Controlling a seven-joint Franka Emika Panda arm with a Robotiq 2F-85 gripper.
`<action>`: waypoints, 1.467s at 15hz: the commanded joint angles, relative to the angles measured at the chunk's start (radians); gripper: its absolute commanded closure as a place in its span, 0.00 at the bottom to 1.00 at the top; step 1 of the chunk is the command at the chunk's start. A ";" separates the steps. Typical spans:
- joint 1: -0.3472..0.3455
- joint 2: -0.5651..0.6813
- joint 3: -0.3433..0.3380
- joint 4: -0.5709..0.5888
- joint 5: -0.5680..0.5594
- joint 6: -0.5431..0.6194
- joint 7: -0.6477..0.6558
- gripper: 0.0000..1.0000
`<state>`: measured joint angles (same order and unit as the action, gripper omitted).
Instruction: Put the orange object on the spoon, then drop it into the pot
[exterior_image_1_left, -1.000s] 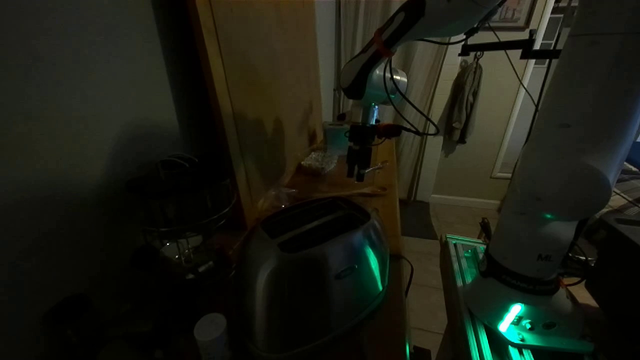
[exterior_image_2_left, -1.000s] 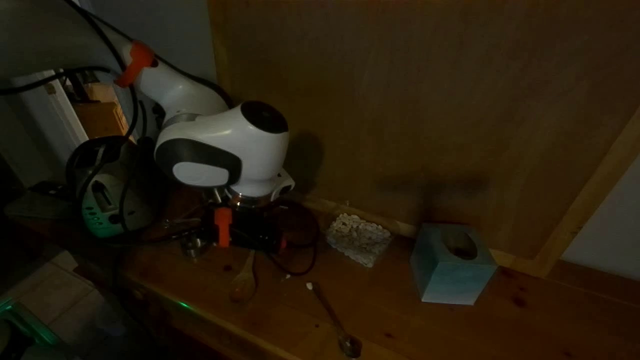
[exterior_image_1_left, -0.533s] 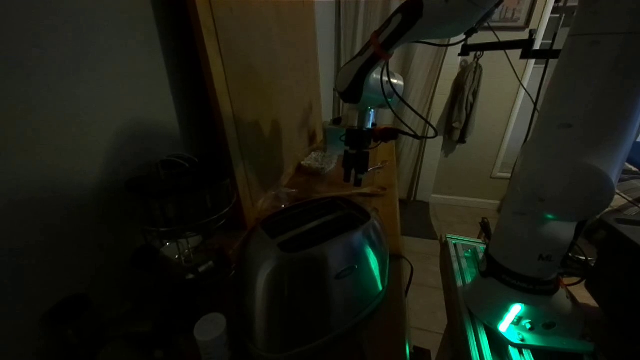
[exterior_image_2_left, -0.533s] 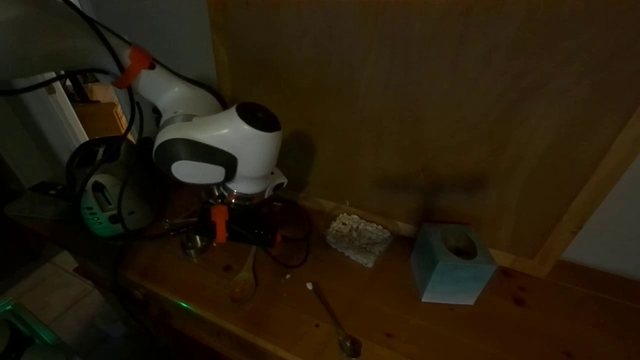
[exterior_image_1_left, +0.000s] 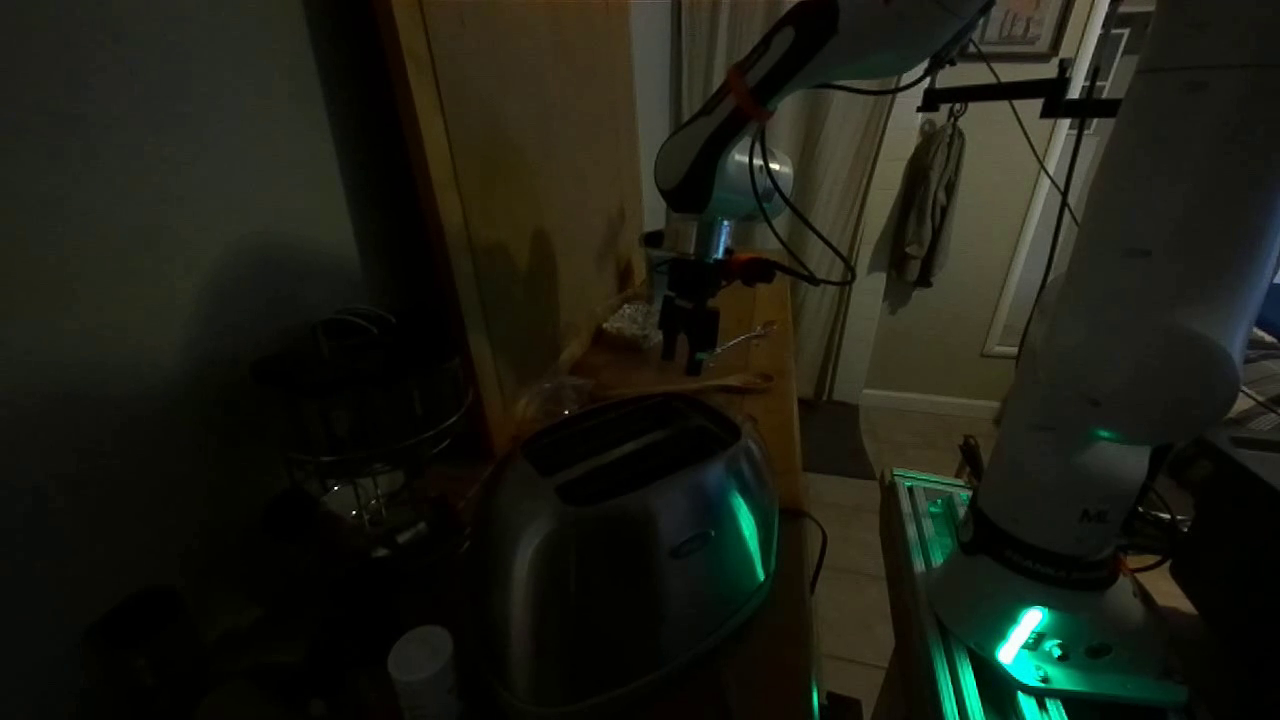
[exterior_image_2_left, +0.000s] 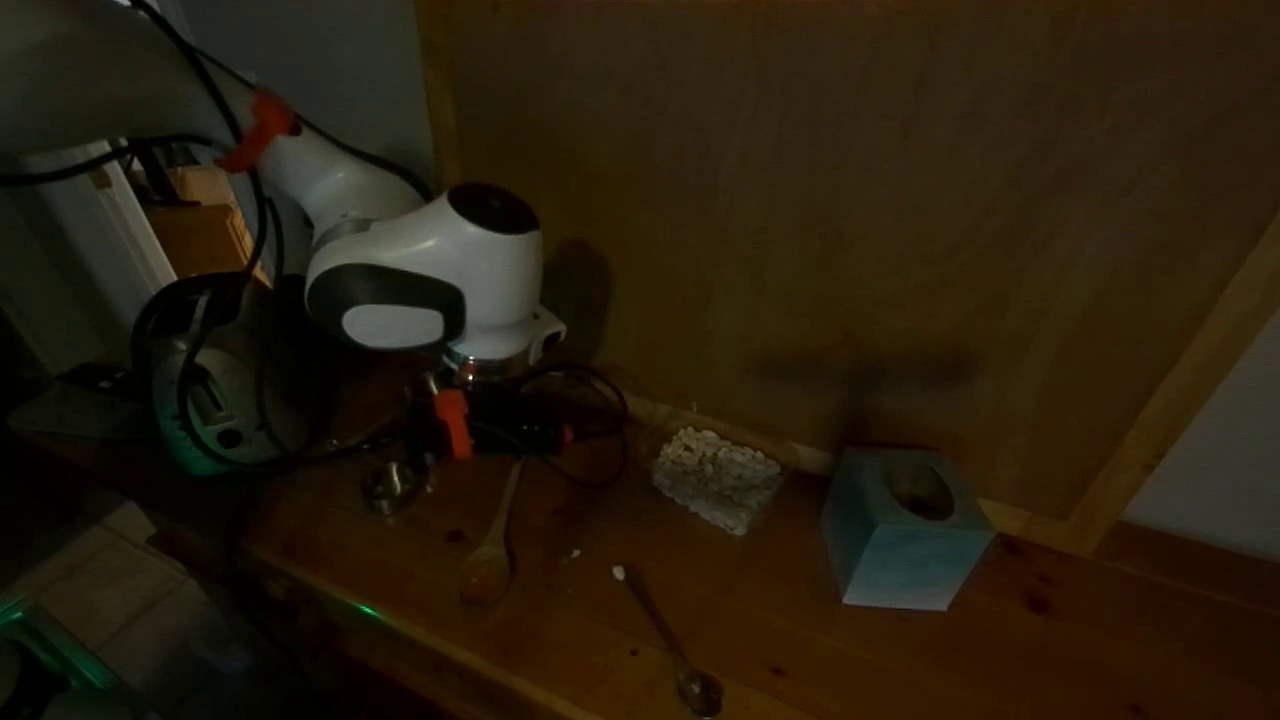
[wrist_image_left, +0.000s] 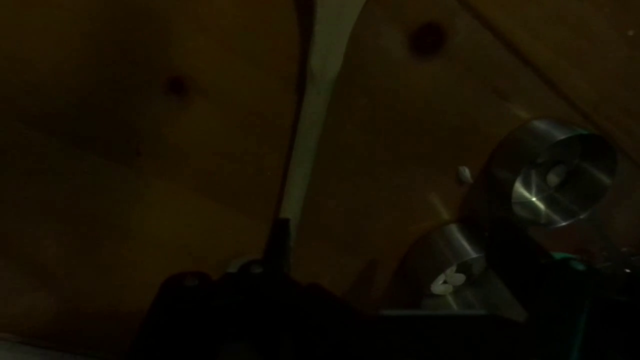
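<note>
A wooden spoon lies on the wooden counter and also shows in an exterior view. In the wrist view its pale handle runs down to one fingertip. Its bowl looks faintly orange; I cannot tell if an orange object lies in it. No pot is clearly visible. Two small metal cups with white bits inside stand beside the spoon; a metal cup shows in an exterior view. My gripper is open above the counter; in the wrist view its fingers are wide apart, a metal cup with white bits seen between them.
A clear box of white pieces and a blue tissue box stand by the wooden panel. A second, dark spoon lies near the front. A metal toaster stands on the counter. The room is very dark.
My arm and gripper have moved towards the panel and the toaster end, leftward in the first exterior view. More of the wooden spoon's handle shows now. The objects on the counter have not moved.
</note>
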<state>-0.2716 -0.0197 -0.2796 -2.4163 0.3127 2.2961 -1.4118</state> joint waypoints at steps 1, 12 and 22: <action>0.005 0.019 0.001 0.002 0.052 0.039 -0.057 0.00; -0.001 0.109 0.041 0.020 0.248 0.170 -0.122 0.00; -0.017 0.163 0.074 0.036 0.268 0.264 -0.106 0.50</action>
<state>-0.2737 0.1163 -0.2229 -2.4032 0.5595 2.5360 -1.5047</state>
